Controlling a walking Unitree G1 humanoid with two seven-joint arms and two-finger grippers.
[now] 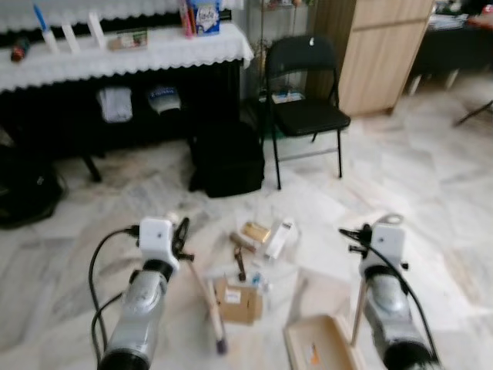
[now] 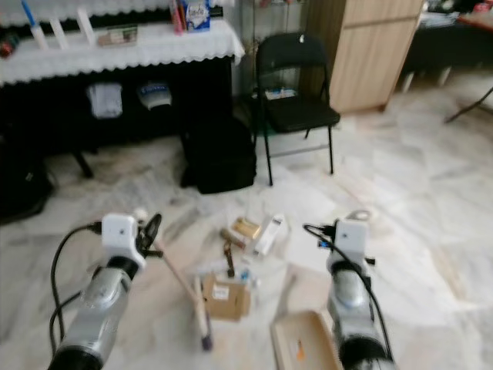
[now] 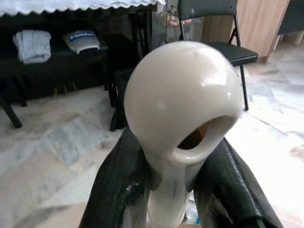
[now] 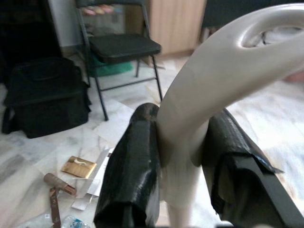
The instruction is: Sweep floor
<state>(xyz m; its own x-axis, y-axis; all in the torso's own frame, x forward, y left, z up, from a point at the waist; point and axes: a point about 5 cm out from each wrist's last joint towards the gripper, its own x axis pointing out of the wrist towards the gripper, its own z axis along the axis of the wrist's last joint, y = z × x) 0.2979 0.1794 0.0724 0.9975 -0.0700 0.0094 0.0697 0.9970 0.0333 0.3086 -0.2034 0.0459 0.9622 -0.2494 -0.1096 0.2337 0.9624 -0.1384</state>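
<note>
Litter, a brown cardboard box (image 1: 238, 301) among it, lies between my arms. My left gripper (image 3: 178, 190) clamps the cream plastic broom handle (image 3: 183, 114); my right gripper (image 4: 178, 175) clamps the beige dustpan handle (image 4: 213, 90). Sweeping wide could scatter scraps past the tan dustpan tray (image 1: 323, 343).

Home room: marble floor (image 1: 431, 154), folding chair (image 1: 304, 108), cloth-covered table (image 1: 123, 50).

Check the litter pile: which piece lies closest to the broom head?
The brown cardboard box, right beside the broom head held by the left gripper. The gold packet and white box lie farther away.
</note>
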